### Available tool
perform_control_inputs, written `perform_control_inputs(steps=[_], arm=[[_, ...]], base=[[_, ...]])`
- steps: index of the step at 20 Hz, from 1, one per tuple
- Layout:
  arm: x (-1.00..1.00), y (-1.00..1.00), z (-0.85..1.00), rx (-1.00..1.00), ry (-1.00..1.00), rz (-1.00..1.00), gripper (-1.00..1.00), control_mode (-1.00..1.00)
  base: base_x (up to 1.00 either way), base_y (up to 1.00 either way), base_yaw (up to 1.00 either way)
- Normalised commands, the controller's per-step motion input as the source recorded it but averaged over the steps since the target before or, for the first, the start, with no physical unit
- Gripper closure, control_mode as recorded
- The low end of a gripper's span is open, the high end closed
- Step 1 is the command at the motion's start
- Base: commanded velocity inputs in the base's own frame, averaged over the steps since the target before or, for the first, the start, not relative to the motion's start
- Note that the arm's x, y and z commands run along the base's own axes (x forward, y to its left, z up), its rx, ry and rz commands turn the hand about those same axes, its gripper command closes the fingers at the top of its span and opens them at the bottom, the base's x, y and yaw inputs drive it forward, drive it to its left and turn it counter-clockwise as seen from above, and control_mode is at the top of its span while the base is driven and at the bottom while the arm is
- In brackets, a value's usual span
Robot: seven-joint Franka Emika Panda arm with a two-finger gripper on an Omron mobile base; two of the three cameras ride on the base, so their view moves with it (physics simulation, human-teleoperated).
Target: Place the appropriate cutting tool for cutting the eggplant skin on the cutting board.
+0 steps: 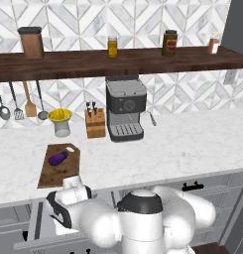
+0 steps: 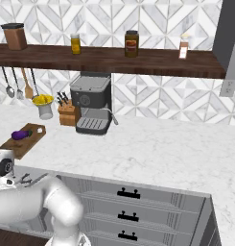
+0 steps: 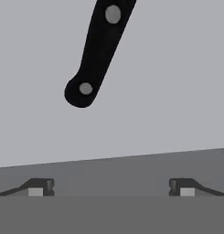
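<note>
My gripper (image 3: 111,188) is open and looks down at the pale grey floor of the drawer (image 1: 36,221), with nothing between its fingers. Just ahead of it lies the black riveted handle of a slim knife (image 3: 97,50), apart from both fingertips. The cutting tool's blade is out of view. My arm bends down from the base into this open drawer, below the counter's front edge. On the counter above lies the brown cutting board (image 1: 51,173) (image 2: 13,146). The small purple eggplant (image 1: 57,158) (image 2: 20,135) rests on its far half.
A coffee machine (image 1: 125,111), a knife block (image 1: 95,123) and a yellow juicer (image 1: 60,120) stand along the back wall. Utensils hang at the left under a shelf with jars. Closed drawers with black handles (image 2: 128,193) sit to the right.
</note>
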Motion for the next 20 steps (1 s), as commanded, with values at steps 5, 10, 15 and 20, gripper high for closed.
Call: perform_control_inputs(steps=[5,10,15,20], arm=[[-1.00,0.10,0.00,-0.04,0.25,-0.03,-1.00,-1.00],[-1.00,0.09,0.19,-0.02,0.30,-0.06,-1.00,-1.00],[-1.00,0.07,0.30,-0.03,0.34,-0.06,-1.00,-1.00],[-0.20,0.23,0.51,-0.15,0.14,-0.05,-1.00,-1.00]], base=[[0.00,0.00,0.00],[0.00,0.00,0.00],[0.00,0.00,0.00],[0.00,0.00,0.00]])
